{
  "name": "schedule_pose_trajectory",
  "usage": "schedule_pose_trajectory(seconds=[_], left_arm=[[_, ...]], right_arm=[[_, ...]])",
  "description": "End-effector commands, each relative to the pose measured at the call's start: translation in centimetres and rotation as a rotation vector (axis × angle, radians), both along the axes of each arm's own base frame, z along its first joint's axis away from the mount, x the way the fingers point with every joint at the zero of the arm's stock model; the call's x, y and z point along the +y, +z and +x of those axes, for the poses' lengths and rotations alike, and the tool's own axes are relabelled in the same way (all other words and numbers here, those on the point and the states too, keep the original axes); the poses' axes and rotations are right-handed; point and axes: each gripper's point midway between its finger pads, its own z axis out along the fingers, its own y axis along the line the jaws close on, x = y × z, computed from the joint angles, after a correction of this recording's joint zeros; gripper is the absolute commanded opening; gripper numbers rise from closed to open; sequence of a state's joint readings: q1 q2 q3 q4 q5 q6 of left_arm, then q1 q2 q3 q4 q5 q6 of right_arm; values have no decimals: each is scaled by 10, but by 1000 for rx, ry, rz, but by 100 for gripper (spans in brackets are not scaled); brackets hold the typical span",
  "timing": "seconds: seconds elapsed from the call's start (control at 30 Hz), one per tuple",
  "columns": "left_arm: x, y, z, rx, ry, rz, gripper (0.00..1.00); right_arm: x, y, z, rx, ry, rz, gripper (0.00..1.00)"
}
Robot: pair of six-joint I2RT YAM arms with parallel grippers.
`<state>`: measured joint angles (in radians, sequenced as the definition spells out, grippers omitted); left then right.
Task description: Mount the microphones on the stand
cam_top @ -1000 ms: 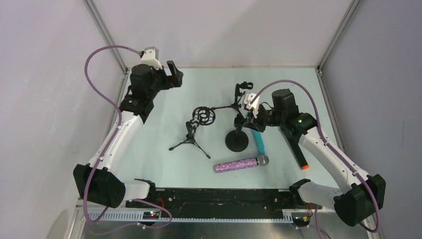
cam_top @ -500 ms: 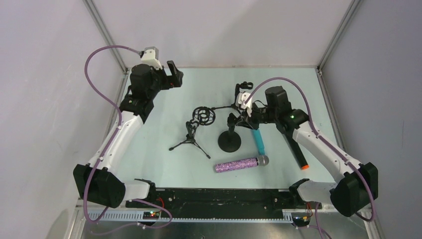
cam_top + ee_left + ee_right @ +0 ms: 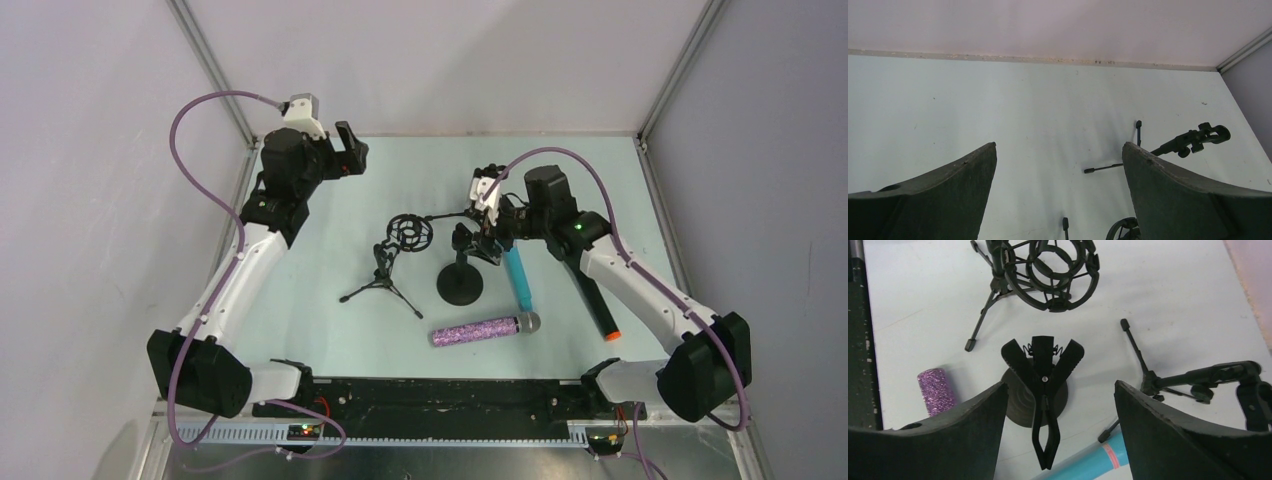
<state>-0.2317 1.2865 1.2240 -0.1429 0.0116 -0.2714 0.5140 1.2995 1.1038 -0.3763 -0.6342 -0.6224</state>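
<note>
R gripper (image 3: pixel 1060 387): jaws spread wide, nothing held. It hovers over the clip stand (image 3: pixel 1042 375), with the spring clip directly below, between its fingers.
Blue mic (image 3: pixel 1095 465) lies just beneath it. Purple mic (image 3: pixel 936 390) is off to one side, near. Black mic w/ orange ring (image 3: pixel 598 300) is further out, on its arm's side.
L gripper (image 3: pixel 1058 150): wide open, empty, well apart from all the gear.
Progress, my read: 0 of 3 mounted, all mics flat on the table. I've yet to grasp each one and seat it in the clip, shock mount (image 3: pixel 1055 302) or boom stand (image 3: pixel 1208 375).
</note>
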Motion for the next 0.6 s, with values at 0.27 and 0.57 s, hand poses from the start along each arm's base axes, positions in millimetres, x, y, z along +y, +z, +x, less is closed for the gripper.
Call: schedule_pose_trajectory(seconds=[0.27,0.57], left_arm=[[-3,18,-3,-55,-10,-23,98],[-4,19,-4,-56,-15,-25,98]], right_arm=[[-18,29,7,-85,-123,-21,85],[-29,26,16,-79,-200,-37,84]])
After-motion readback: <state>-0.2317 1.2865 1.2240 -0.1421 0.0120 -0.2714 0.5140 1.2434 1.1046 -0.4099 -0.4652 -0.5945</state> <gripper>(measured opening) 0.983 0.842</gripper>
